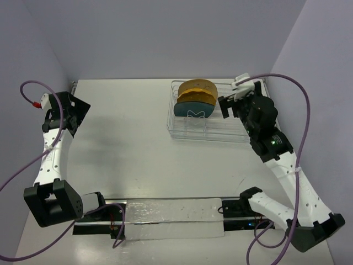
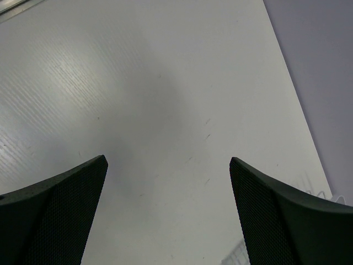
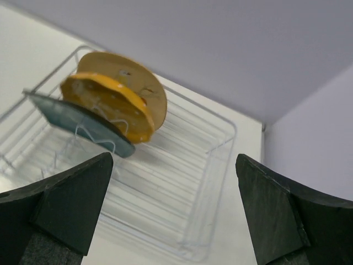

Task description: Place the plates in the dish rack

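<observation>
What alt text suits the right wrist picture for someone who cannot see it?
Three plates stand on edge in a wire dish rack: teal plate in front, yellow plate behind it, tan plate last. The right hand frames the foreground, open and empty.

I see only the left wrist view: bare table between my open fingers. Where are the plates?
Observer: All three plates stand on edge in the dish rack, at the far right of the table.
Operator: Does the right hand hold something?
Observer: No, the right hand is open and empty, at the rack's right end.
Operator: Which plate is in front?
Observer: The teal plate is nearest to the arms, and the yellow dotted plate is right behind it.
</observation>
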`<state>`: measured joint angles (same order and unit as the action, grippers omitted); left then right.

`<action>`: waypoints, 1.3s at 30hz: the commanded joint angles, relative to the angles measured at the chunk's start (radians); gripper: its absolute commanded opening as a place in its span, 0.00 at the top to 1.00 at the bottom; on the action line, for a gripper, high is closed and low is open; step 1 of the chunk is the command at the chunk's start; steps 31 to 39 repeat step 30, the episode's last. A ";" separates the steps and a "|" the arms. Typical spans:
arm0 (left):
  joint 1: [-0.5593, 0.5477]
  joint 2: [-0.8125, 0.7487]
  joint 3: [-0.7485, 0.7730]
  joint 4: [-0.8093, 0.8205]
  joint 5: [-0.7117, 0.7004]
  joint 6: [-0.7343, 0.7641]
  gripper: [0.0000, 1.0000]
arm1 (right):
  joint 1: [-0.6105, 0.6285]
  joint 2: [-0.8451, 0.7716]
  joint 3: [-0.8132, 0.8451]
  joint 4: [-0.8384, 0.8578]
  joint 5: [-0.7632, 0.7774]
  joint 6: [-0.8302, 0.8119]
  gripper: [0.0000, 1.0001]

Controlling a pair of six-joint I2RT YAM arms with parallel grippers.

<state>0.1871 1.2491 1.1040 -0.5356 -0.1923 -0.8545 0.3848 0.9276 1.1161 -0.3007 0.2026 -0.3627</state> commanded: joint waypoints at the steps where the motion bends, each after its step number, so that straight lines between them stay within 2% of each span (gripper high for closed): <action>1: -0.028 -0.030 -0.011 0.025 0.033 0.015 0.01 | -0.116 -0.066 -0.082 0.109 0.235 0.489 0.00; 5: -0.050 -0.043 -0.021 0.033 0.030 0.022 0.01 | -0.242 -0.056 -0.143 0.020 0.219 0.614 0.00; 10: -0.087 -0.038 -0.016 0.031 0.011 0.030 0.01 | -0.512 -0.009 -0.264 0.035 0.144 0.732 0.00; 14: -0.107 -0.048 -0.027 0.042 0.005 0.032 0.01 | -0.631 -0.009 -0.288 0.046 0.033 0.778 0.00; 21: -0.124 -0.040 -0.006 0.028 -0.016 0.034 0.01 | -0.644 -0.055 -0.295 0.055 0.095 0.772 0.00; 30: -0.174 -0.012 0.017 0.054 0.003 0.011 0.01 | -0.644 -0.108 -0.330 0.086 0.078 0.754 0.00; 39: -0.174 -0.012 0.017 0.054 0.003 0.011 0.01 | -0.644 -0.108 -0.330 0.086 0.078 0.754 0.00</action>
